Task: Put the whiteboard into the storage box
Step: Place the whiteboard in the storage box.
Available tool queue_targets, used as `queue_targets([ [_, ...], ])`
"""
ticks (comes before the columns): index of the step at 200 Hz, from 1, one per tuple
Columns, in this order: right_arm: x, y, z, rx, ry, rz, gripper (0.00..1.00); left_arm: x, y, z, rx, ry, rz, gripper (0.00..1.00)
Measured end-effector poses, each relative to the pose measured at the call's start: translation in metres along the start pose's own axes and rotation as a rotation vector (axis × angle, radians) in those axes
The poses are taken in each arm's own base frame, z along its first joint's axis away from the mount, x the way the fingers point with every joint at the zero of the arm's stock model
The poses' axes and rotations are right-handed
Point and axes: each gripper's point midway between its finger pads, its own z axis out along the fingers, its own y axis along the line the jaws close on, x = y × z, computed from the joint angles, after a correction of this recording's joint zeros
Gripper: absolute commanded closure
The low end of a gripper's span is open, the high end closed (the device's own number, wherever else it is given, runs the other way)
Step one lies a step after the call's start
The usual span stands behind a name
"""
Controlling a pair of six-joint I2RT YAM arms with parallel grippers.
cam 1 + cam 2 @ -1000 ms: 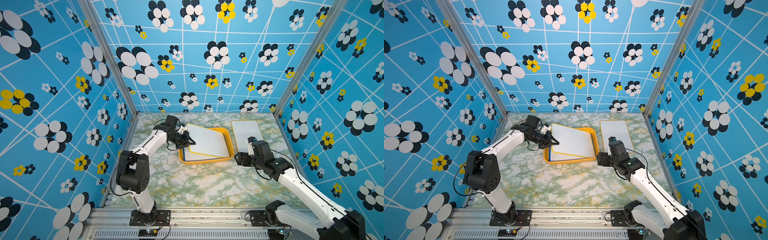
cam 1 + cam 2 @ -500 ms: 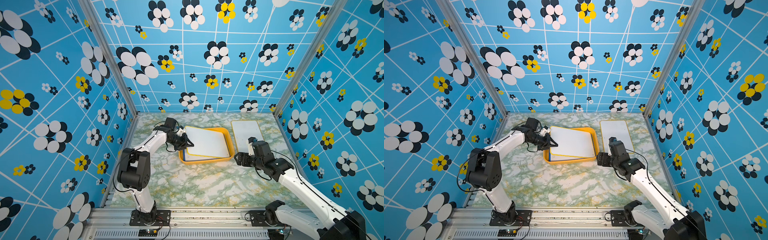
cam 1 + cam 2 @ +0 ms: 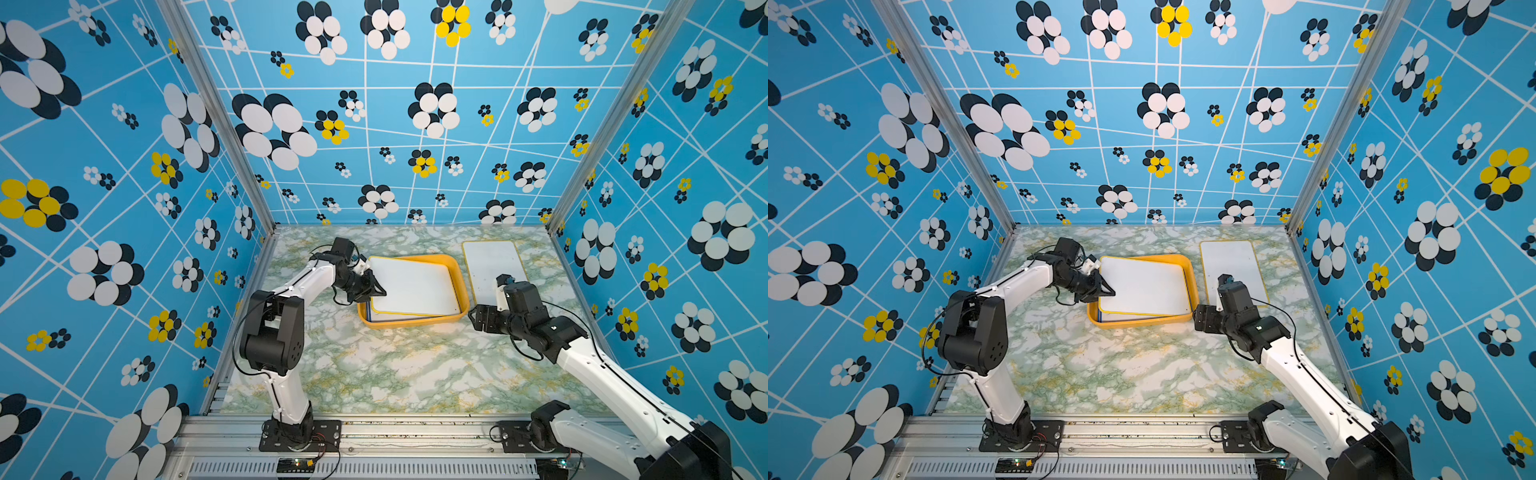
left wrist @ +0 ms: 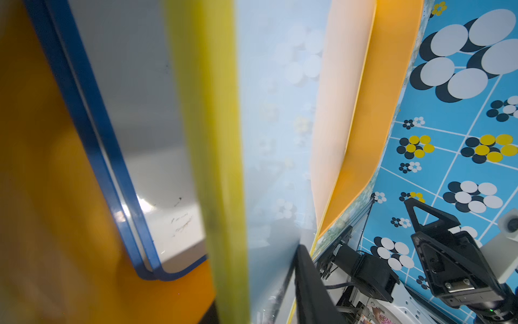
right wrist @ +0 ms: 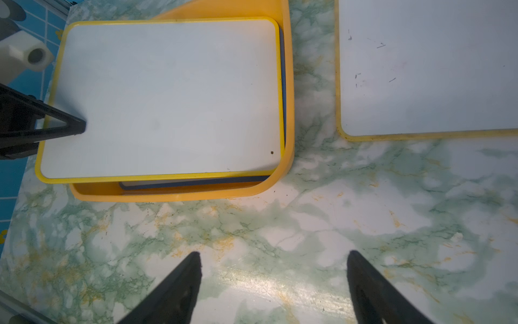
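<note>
The orange-yellow storage box [image 3: 415, 322] [image 5: 182, 193] sits mid-table. In it a yellow-framed whiteboard [image 3: 411, 284] [image 5: 168, 98] lies skewed over a blue-framed whiteboard [image 4: 126, 112], with its left edge sticking out over the box rim. My left gripper [image 3: 376, 289] [image 4: 256, 280] straddles that left edge, jaws slightly parted, open. Another yellow-framed whiteboard [image 3: 492, 266] [image 5: 420, 70] lies flat on the table right of the box. My right gripper [image 3: 478, 320] [image 5: 274, 254] hangs open over bare marble in front of the gap between box and that board, holding nothing.
The marbled table [image 3: 395, 374] is walled in by patterned blue panels on three sides, with metal posts [image 3: 552, 226] at the back corners. The arm bases [image 3: 299, 432] stand on the front rail.
The yellow-framed whiteboard has come down from a tilt and now lies lower on the box. The left jaws have parted on its edge. The right arm has not moved.
</note>
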Motion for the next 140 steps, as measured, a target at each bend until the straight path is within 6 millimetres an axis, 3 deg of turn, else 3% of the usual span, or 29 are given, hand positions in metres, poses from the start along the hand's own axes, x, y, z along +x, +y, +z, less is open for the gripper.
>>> queue_targets([
  [39, 0.000, 0.000, 0.000, 0.000, 0.000, 0.000, 0.16, -0.003, 0.018, 0.005, -0.093, -0.019, -0.010, 0.65],
  [59, 0.002, -0.001, 0.000, 0.003, 0.006, 0.000, 0.16, -0.005, 0.051, 0.006, -0.249, -0.037, -0.061, 0.64],
  [105, 0.006, -0.003, 0.000, 0.011, 0.023, 0.000, 0.16, 0.000, 0.093, -0.002, -0.494, -0.054, -0.104, 0.64],
  [140, 0.006, -0.003, 0.000, 0.011, 0.023, 0.004, 0.16, 0.001, 0.101, -0.007, -0.537, -0.062, -0.130, 0.64],
])
